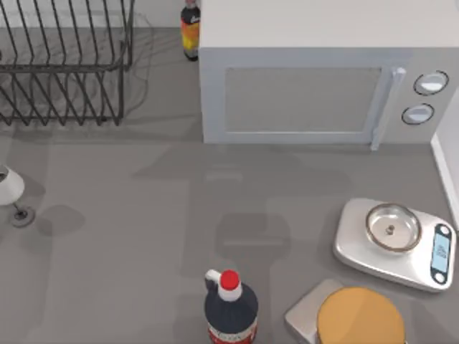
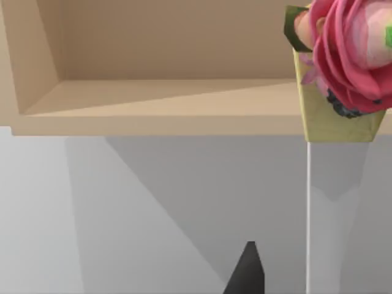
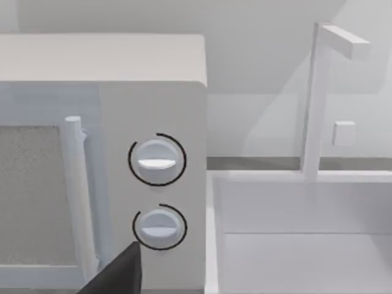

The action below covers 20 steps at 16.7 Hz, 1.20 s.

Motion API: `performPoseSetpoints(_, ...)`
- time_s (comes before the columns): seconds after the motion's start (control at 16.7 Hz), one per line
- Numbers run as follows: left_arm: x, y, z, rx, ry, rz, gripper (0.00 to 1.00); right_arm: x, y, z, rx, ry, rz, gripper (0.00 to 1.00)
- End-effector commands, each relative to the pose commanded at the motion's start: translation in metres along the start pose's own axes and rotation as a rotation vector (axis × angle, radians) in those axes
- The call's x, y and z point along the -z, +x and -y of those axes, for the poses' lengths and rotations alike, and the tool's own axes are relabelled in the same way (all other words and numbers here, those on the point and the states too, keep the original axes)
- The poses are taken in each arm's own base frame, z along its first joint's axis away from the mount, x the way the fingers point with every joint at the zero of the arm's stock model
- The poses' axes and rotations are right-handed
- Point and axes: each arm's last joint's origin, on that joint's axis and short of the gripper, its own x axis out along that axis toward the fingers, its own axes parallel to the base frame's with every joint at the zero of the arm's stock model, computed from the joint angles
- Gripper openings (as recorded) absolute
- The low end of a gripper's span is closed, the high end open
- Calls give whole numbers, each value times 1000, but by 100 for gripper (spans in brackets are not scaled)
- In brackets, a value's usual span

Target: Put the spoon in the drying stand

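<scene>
The drying stand (image 1: 64,64), a black wire rack of upright and slanted bars, stands at the table's back left in the top view. The spoon is out of view. A dark part of my left gripper (image 2: 248,272) pokes into the left wrist view, facing a pale wall under a wooden shelf (image 2: 153,104). A dark part of my right gripper (image 3: 119,275) sits in the right wrist view, close in front of the microwave's two knobs (image 3: 157,160).
A white microwave (image 1: 301,93) fills the back centre, with a bottle (image 1: 190,32) beside it. A wine glass (image 1: 8,188) stands at the left edge. A red-capped dark bottle (image 1: 229,304), a kitchen scale (image 1: 394,240) and an orange disc (image 1: 358,315) occupy the front right. A pink flower pot (image 2: 349,55) sits on the shelf.
</scene>
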Motion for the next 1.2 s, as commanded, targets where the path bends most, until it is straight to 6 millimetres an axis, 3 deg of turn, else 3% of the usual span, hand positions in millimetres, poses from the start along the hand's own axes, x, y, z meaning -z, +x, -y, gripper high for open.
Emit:
performPoseSetpoints(0.18,45,18,6,0,-2,-3,0,0,0,0,0,0,0,100)
performPoseSetpoints(0.3,65,22,9,0,-5,-12,0,0,0,0,0,0,0,100)
performPoseSetpoints(0.66,72,23,10,0,-6,-17,0,0,0,0,0,0,0,100)
performPoseSetpoints(1.2,72,23,10,0,-6,-17,68,0,0,0,0,0,0,100)
